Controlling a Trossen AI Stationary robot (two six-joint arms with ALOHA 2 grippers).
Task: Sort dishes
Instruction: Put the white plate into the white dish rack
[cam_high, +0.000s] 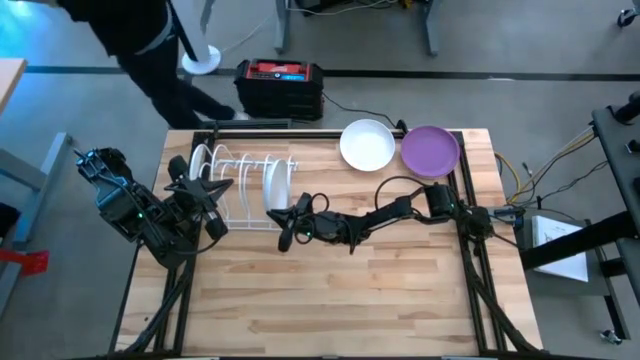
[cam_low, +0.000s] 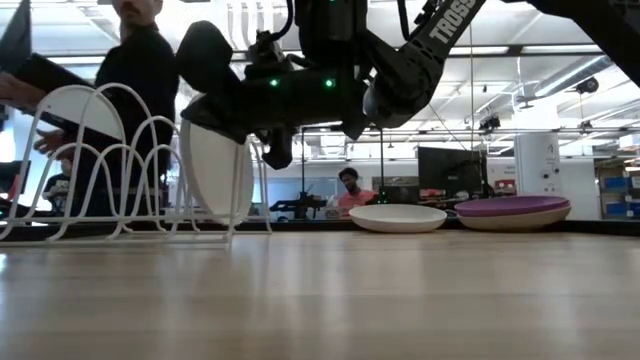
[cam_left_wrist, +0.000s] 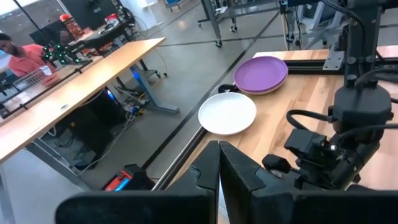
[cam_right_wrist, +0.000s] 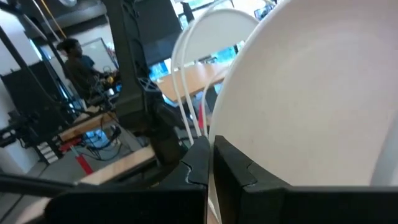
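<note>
Right end effector (cam_high: 288, 232) pressed together at bench (cam_high: 330, 300) centre, just beside the upright white plate (cam_high: 279, 188) at its 12 o'clock; contact with the rim not clear from overhead. Left end effector (cam_high: 207, 205) at the bench's 9 o'clock, over the near-left end of the white wire rack (cam_high: 243, 190), fingers pressed together on nothing.

Rack contents: that one white plate on edge in the right-hand slots, and another pale dish (cam_high: 199, 160) standing at the left end. Remaining slots bare wire.

Farther back, at the bench's 1 o'clock: shallow white bowl (cam_high: 367, 144) flat on the wood, purple plate (cam_high: 430, 150) just beside it toward 2 o'clock, seemingly touching.

Low view alone: standing plate (cam_low: 215, 170) tilted slightly between the wire hoops (cam_low: 110, 165), right arm hanging dark above it, bowl (cam_low: 397, 217) and purple dish (cam_low: 512, 211) low in the distance. Right wrist view alone: plate face (cam_right_wrist: 311, 93) filling the right half, closed fingertips (cam_right_wrist: 211, 165) against its lower edge. Left wrist view alone: purple dish (cam_left_wrist: 261, 73) looking like two stacked pieces.

Beyond the bench at 11 o'clock, a person in dark clothes (cam_high: 140, 40) and a red-and-black case (cam_high: 280, 85) on the floor.
</note>
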